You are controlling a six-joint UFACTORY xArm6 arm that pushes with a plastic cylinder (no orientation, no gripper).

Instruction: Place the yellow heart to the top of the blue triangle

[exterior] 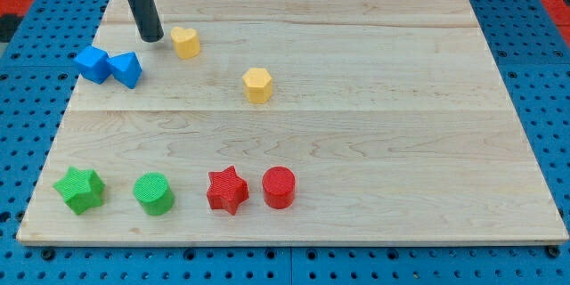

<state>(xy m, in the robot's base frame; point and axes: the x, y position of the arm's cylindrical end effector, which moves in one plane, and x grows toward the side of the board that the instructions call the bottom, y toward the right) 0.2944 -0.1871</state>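
The yellow heart [185,42] lies near the view's top left on the wooden board [374,125]. The blue triangle [126,69] sits below and left of it, touching a second blue block [93,63] on its left. My tip [151,38] rests on the board just left of the yellow heart and above and right of the blue triangle, with a small gap to each. The dark rod rises from it out of the view's top.
A yellow hexagon [257,85] lies right of centre-left. Along the view's bottom stand a green star [79,189], a green cylinder [153,193], a red star [227,190] and a red cylinder [278,187]. Blue pegboard surrounds the board.
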